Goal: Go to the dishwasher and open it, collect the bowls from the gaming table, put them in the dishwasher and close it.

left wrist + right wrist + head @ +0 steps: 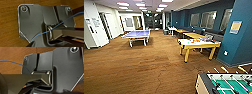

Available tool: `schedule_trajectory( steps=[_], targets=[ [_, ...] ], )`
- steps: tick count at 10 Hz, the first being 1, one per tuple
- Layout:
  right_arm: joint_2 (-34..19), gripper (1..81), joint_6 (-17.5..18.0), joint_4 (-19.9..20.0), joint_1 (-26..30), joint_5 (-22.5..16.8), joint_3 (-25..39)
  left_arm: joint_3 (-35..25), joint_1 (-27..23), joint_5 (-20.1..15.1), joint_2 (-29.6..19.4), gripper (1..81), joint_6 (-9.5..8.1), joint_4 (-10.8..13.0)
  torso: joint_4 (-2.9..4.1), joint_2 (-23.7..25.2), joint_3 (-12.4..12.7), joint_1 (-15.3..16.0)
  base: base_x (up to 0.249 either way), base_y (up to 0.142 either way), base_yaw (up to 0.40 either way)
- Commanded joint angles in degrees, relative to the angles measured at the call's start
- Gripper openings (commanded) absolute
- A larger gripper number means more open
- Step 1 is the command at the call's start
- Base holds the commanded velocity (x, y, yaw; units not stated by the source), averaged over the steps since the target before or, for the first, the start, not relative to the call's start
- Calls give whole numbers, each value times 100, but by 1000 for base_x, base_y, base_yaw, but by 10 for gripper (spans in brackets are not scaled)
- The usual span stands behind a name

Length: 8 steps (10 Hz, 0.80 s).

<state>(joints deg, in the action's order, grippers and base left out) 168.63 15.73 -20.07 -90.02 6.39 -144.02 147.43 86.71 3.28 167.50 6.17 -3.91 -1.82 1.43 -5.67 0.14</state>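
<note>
one gaming desk (197,44), white top and yellow rim, stands right of centre on brown carpet (146,67), carrying small colourful bowls (195,41). tool state, left and right: cannot tell.

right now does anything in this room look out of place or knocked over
Nothing stands out. The gaming table stands level with small colourful items on top, too blurred to identify. The ping-pong table and foosball table also stand upright on the brown carpet.
</note>
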Motion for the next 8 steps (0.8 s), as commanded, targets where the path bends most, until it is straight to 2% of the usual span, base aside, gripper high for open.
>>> schedule_trajectory(
  steps=[1, 2, 8],
  targets=[
    [-11, 811, -8, -85, 198, -243, 59, -21, -220, -310, -49, 811, 7, -57, 0, 0, 0, 0, 156, 0, 0],
    [-11, 811, -8, -85, 198, -234, 59, -21, -220, -310, -49, 811, 7, -57, 0, 0, 0, 0, 156, 0, 0],
    [-11, 811, -8, -94, 207, -235, 51, -21, -220, -310, -49, 811, 7, -57, 0, 2, 0, 0, 156, 64, 0]
  ],
)
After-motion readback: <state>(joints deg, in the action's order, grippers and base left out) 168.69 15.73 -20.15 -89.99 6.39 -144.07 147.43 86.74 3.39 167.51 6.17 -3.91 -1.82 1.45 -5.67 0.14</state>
